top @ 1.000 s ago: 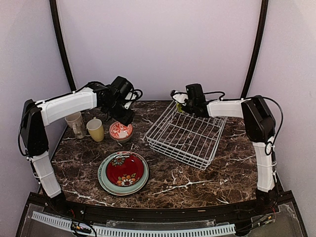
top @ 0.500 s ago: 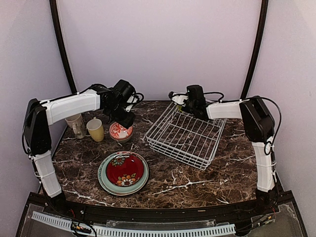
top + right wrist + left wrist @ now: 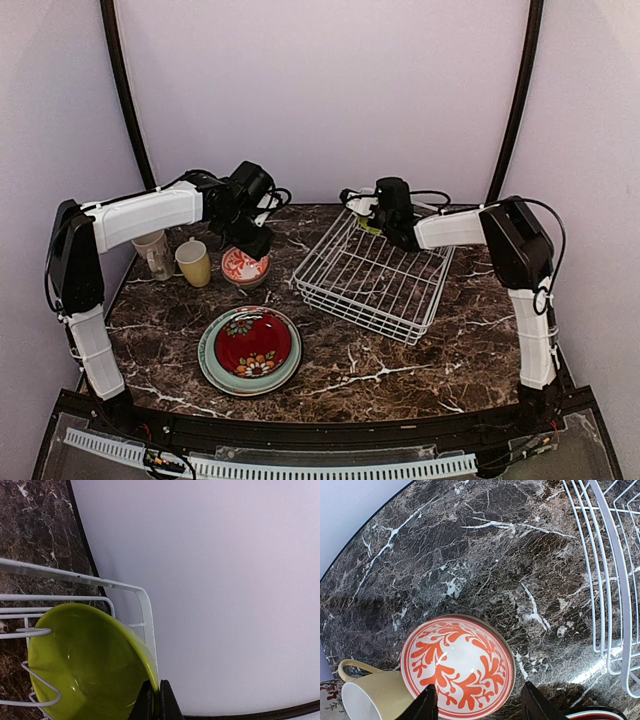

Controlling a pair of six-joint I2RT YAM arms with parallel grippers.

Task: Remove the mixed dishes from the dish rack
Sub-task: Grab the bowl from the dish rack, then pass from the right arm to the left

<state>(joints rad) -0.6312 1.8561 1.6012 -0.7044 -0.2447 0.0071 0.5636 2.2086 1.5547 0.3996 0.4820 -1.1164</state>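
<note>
We are looking down on the dark marble table [image 3: 400,370], and the white wire dish rack [image 3: 375,280] is sitting skewed on its right half. The right arm [image 3: 455,225] is reaching across the rack's far side to its far left corner. The left arm [image 3: 140,212] is stretching in over the left half of the table.

Near the front left, the red floral plate [image 3: 252,343] is lying stacked on the pale-green flowered plate [image 3: 213,372], well apart from both grippers.

Now the one dish we are seeing in the rack: the lime bowl [image 3: 85,660] is standing on edge in that far corner, leaning among the wires. The right gripper [image 3: 156,702] is pinching its rim, one finger on each side, pressed tight against the ceramic.

Over on the left, the orange-patterned bowl [image 3: 457,667] is resting upright on the marble, just left of the rack. The left gripper [image 3: 480,705] is hovering right above it with its fingers [image 3: 427,702] spread apart and nothing between them.

The yellow mug [image 3: 194,262] is standing just beside that bowl on its left. The beige mug [image 3: 153,252] is standing next to it, nearer the table's left edge, under the left arm.
</note>
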